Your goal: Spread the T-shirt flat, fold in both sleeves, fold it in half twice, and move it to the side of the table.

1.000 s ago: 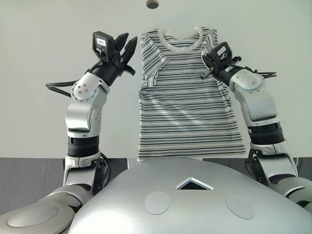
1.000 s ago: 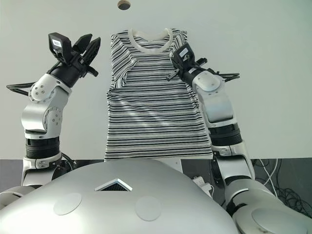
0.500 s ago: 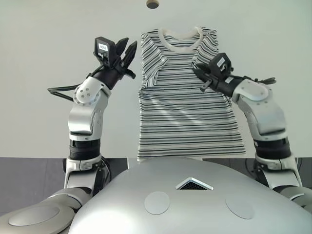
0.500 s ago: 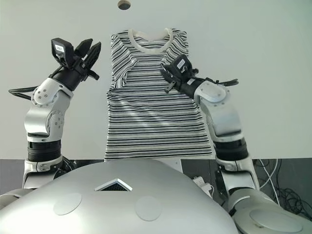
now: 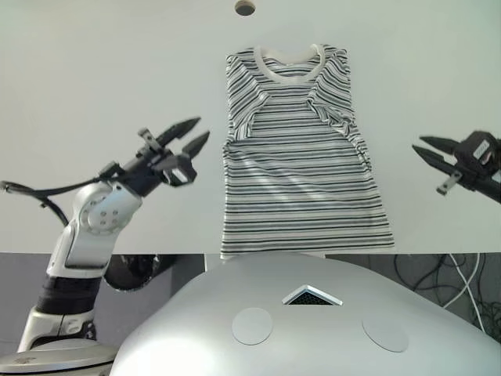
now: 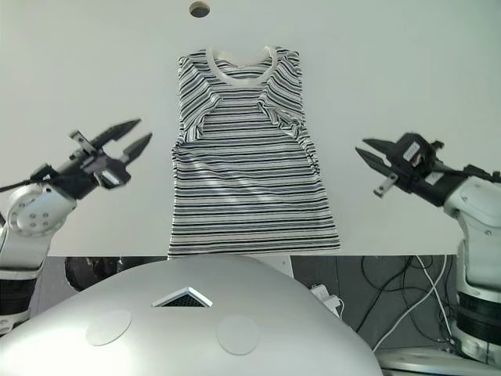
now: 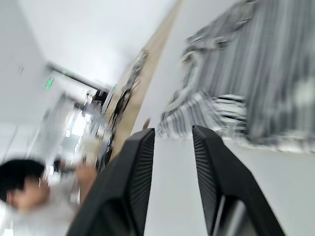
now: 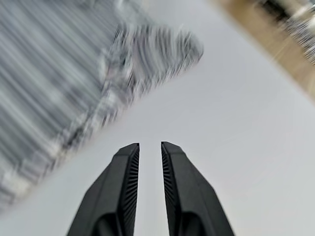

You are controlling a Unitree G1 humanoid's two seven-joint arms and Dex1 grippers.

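- The left gripper (image 5: 197,130) is now drawn back from the T-shirt (image 5: 301,157) and held over bare table (image 5: 94,63) well to the shirt's left. A second ago it was raised just beside the left shoulder.
- The right gripper (image 5: 419,146) is withdrawn from the right sleeve, where it was placed before, and is held well apart on the shirt's right.
- Both pairs of fingers are kept spread, and nothing is held between them.
- The shirt is left unmoved in the middle of the table, collar at the far edge, with both sleeves folded in over the chest.
- The shirt is made of soft cloth, banded with dark and white stripes and edged with a plain white collar. A near-rectangular outline is formed, slightly wider at the hem and creased along the sleeve folds.
- The table is finished in smooth matt white.
- The fingers (image 7: 138,182) are shaped as black tapered blades, finely ribbed on the inner faces.
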